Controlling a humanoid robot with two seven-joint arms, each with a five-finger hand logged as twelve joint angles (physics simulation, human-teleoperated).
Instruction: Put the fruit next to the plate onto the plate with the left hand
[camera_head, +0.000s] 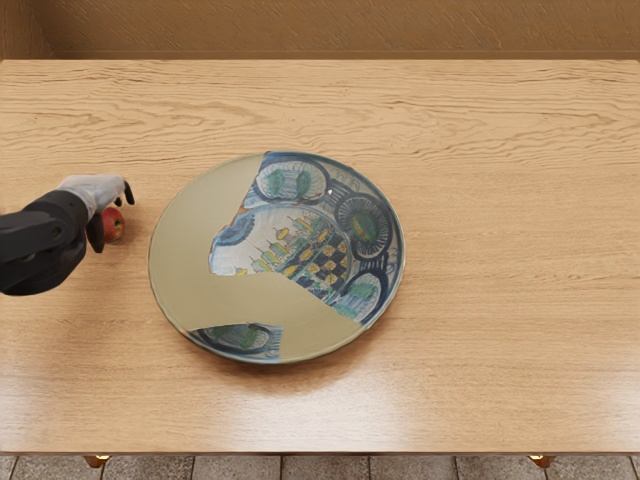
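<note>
Left of the plate, close to the table's left edge, a small red fruit (114, 225) sits on the wood, partly covered by the left hand (95, 192). The pale hand lies over the fruit's far-left side, and its dark forearm (38, 248) comes in from the left edge. Whether the hand grips the fruit or only rests against it cannot be told from this view. A narrow strip of tabletop separates the fruit from the plate's left rim, so the two are near but not touching.

The plate (185, 250) is wide and shallow and lies flat at about the middle of the table (500, 350). Its left and near parts are plain tan, while its right and far parts carry a blue, green and yellow pattern. The rim is low.

Broad stretches of wood run from the plate to the far edge, the right edge and the near edge. The left edge of the table is cut off by the picture, just beyond the forearm.
</note>
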